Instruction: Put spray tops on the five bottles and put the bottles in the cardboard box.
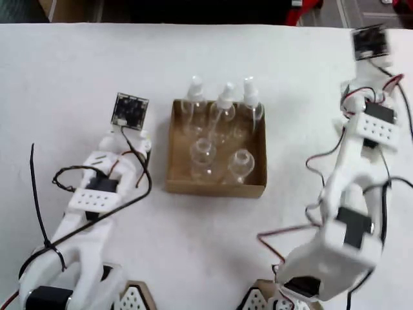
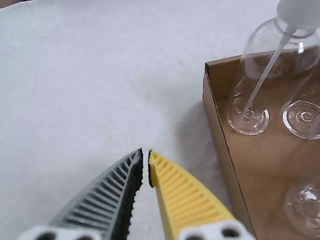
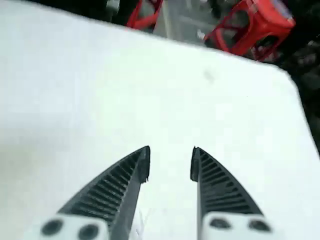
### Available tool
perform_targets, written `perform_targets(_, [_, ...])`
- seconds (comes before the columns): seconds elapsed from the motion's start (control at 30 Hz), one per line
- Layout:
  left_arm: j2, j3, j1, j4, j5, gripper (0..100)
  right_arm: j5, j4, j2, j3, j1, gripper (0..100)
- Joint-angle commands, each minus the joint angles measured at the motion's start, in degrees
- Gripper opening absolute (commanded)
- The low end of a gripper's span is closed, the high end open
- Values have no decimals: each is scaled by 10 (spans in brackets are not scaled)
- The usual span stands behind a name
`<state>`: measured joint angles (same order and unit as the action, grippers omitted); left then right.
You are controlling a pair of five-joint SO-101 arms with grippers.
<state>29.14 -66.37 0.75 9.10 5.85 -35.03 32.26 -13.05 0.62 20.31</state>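
While your 2 arms hang over the white table (image 1: 71,71), the brown cardboard box (image 1: 216,188) sits between them. All 5 bottles (image 1: 202,154) stand inside it. They are clear, so you can see right through them. The 3 at the back wear white spray tops (image 1: 225,95). The 2 in front have none. Your left gripper (image 2: 145,159) is pinched closed on nothing, just beside the box. Your right gripper (image 3: 169,159) is spread apart and empty, well away from it.
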Motion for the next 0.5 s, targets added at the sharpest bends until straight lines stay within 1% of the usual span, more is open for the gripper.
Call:
perform_targets(0.0, [0,7,4,-12,5,24,-64,37,-109,96,2,116])
perform_targets(0.07, [0,7,4,-12,5,24,-80,65,-165,147,2,116])
perform_targets(0.33, [0,7,4,-12,5,24,-83,189,-320,359,7,119])
perform_targets(0.47, [0,7,4,-12,5,24,-83,210,-382,442,7,119])
